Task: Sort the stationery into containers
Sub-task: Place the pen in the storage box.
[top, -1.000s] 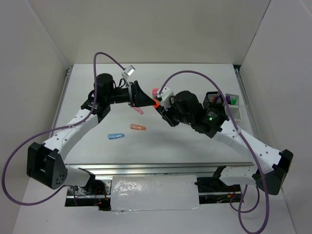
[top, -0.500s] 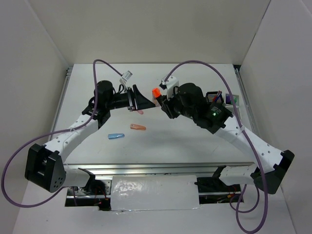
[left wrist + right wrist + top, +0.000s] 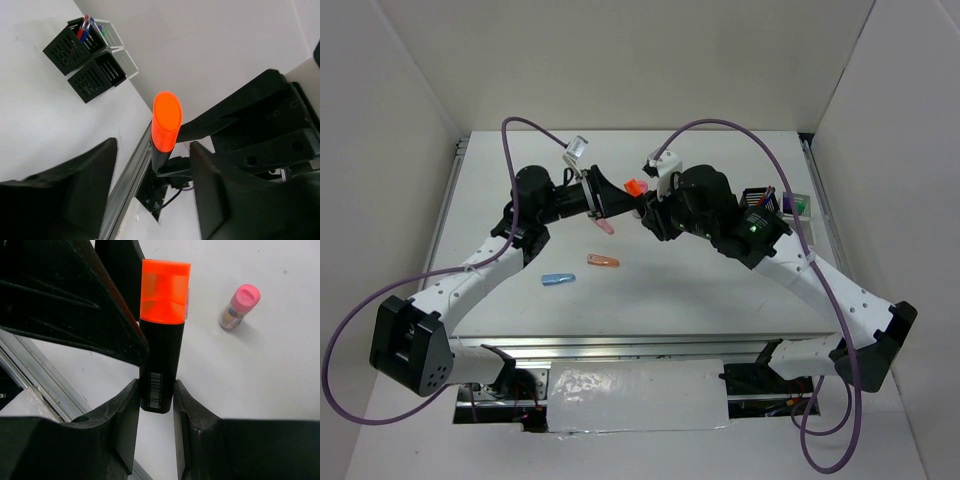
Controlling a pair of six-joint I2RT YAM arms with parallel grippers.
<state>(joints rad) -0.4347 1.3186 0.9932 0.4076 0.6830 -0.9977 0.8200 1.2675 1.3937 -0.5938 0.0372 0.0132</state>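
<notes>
My right gripper (image 3: 648, 205) (image 3: 156, 405) is shut on the black body of an orange/black highlighter (image 3: 637, 187) (image 3: 161, 355), holding it above the table with its orange cap pointing away. My left gripper (image 3: 628, 200) (image 3: 152, 145) stands open facing it. The orange cap of the highlighter (image 3: 166, 117) sits at the gap between the left fingertips, with space on both sides. A pink-capped stubby cylinder (image 3: 239, 306) lies on the table beyond. The black mesh pen cup (image 3: 760, 203) (image 3: 67, 47) holds red and blue pens. The low white tray (image 3: 812, 215) is beside it.
Three small cap-like pieces lie on the table in front of the left arm: pink (image 3: 607, 227), orange (image 3: 603, 261) and blue (image 3: 558, 279). White walls close in the table on three sides. Purple cables arch over both arms.
The right gripper has raised the highlighter and carried it left, toward the back. The left gripper has risen and turned to meet it, so the cap now sits at its fingertips.
</notes>
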